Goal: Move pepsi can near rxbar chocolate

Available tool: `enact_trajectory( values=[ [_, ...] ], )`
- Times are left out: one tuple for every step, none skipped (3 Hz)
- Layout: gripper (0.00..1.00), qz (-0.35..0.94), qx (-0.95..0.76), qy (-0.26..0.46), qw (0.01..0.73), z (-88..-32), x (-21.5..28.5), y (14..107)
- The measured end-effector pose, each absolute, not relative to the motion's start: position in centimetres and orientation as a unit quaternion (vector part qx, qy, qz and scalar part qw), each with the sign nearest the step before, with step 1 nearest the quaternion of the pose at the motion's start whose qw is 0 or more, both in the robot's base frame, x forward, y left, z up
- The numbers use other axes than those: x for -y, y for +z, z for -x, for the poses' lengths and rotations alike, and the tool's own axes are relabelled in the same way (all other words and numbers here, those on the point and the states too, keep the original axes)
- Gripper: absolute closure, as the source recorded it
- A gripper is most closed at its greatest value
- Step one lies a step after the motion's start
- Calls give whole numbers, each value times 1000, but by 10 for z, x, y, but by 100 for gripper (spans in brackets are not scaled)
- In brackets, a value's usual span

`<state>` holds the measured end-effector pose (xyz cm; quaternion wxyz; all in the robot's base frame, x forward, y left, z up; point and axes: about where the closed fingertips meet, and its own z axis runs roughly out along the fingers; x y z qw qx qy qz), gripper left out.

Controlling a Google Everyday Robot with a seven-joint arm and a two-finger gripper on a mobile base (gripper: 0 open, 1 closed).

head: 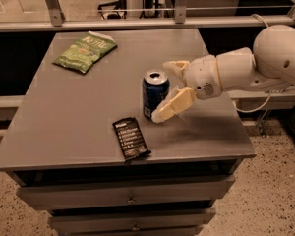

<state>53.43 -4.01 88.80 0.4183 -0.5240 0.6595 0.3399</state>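
Observation:
The pepsi can (154, 94), dark blue with a silver top, stands upright on the grey table (64, 112), right of centre. The rxbar chocolate (131, 138), a flat black wrapper with white text, lies just in front and to the left of the can, close to the front edge. My gripper (162, 91) comes in from the right and is open. One cream finger (174, 67) is behind the can and the other (173, 107) is in front of it at its right side. The can stands on the table between the spread fingers.
A green chip bag (85, 51) lies at the table's far left. My white arm (255, 70) reaches over the table's right edge. A rail and glass partition (137, 22) run behind the table. Drawers (128, 195) sit below the front edge.

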Motion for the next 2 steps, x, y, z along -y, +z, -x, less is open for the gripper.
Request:
enact_trajectory(
  values=[
    [0,488,-688,324,428,-549,66,887],
    [0,434,-735,291,433,-570,107,880]
  ],
)
